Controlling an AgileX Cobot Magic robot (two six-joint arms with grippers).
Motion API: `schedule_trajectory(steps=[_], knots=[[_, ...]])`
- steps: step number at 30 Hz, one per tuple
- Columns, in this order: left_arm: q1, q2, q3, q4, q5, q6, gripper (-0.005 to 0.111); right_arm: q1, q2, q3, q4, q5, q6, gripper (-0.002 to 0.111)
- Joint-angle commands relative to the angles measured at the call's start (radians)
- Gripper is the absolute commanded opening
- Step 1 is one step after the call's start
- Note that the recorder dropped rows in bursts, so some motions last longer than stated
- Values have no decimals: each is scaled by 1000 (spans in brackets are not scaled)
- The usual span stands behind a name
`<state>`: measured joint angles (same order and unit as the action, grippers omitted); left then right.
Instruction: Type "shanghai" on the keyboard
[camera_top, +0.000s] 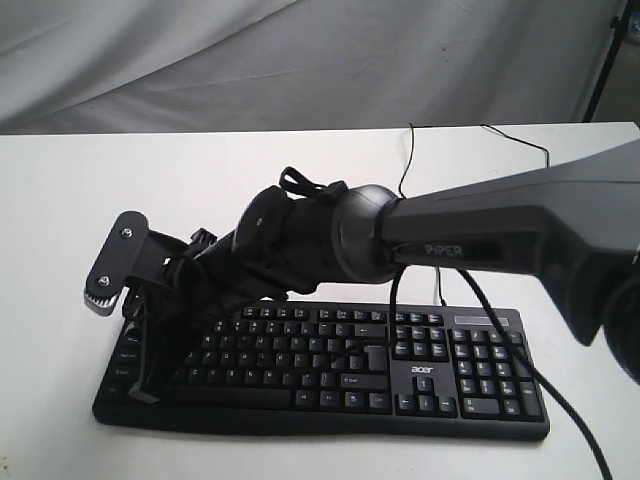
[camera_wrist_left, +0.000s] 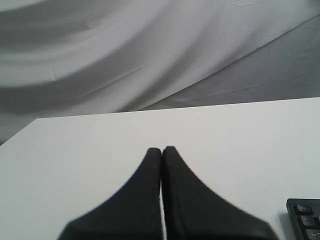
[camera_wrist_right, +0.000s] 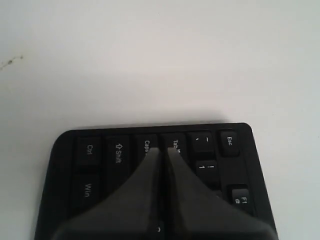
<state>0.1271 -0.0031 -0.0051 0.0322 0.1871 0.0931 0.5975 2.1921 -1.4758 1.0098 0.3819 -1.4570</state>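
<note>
The black keyboard (camera_top: 420, 372) with white legends and an "acer" logo lies along the front of the white table (camera_top: 120, 180). My right arm reaches across from the right. Its gripper (camera_top: 143, 392) points down at the keyboard's left end. In the right wrist view the right gripper (camera_wrist_right: 162, 149) is shut with nothing in it, and its tips sit over the Caps and Tab keys of the keyboard (camera_wrist_right: 95, 150). My left gripper (camera_wrist_left: 161, 149) is shut and empty over bare table, with a corner of the keyboard (camera_wrist_left: 305, 220) off to one side. The left arm is out of the exterior view.
The keyboard's thin black cable (camera_top: 405, 160) runs toward the table's back edge. A thicker arm cable (camera_top: 565, 405) hangs over the number pad side. Grey cloth (camera_top: 300, 60) backs the table, and a dark stand leg (camera_top: 605, 60) is at the back right.
</note>
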Motion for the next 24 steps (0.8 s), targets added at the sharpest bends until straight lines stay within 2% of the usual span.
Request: schedule_trajectory(steps=[1,24], knots=[[-4,3,5,-1,-4,-3,1,6,13,-16,-10,14,9,0],[-4,3,5,-1,-4,-3,1,6,35,-16,-58,34,19,0]])
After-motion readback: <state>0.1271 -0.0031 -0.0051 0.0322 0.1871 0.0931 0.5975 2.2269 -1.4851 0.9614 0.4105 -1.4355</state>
